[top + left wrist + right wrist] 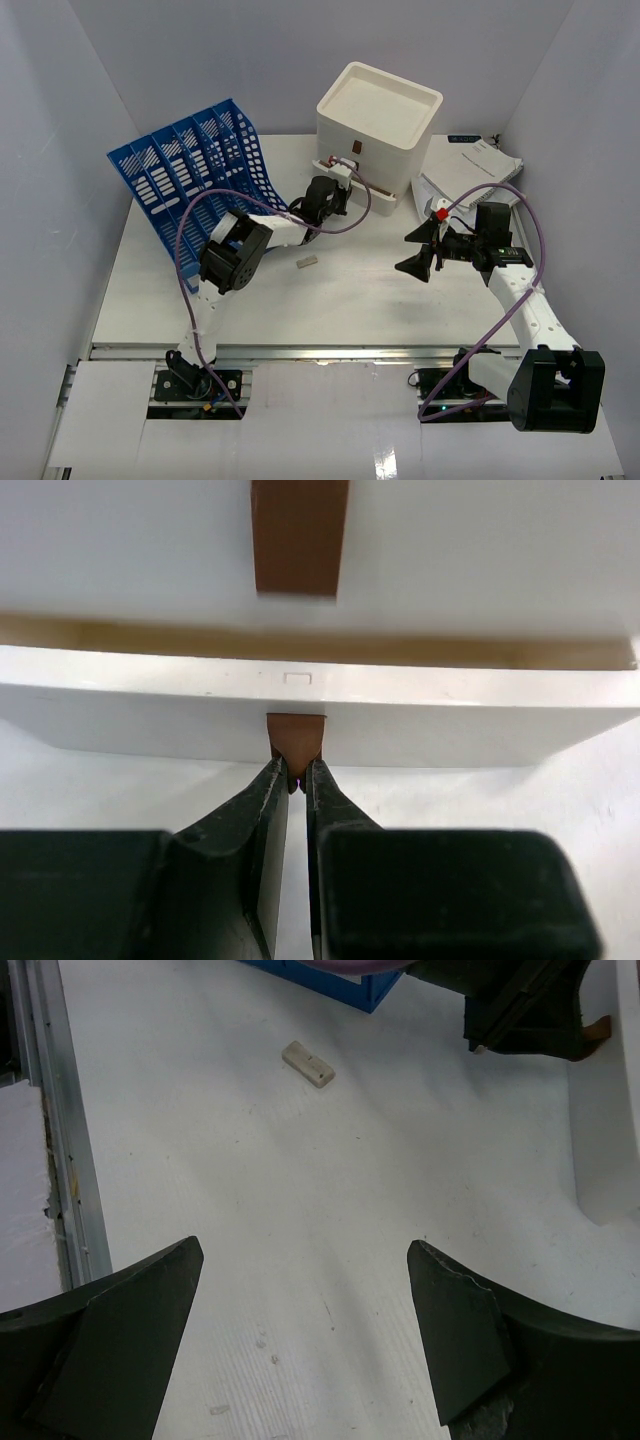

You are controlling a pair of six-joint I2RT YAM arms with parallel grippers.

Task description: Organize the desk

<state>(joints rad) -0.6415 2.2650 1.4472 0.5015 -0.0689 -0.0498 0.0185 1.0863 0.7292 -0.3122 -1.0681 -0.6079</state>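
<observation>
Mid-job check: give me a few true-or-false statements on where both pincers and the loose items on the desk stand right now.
1. The left pincer is shut on the brown pull tab of the cream drawer box. True.
2. The right pincer holds the small cream block. False: it is open and empty, and the block lies on the desk, apart from it.
3. The blue file rack stands at the desk's far right. False: it leans tilted at the far left.
4. A stack of papers lies to the right of the drawer box. True.
</observation>
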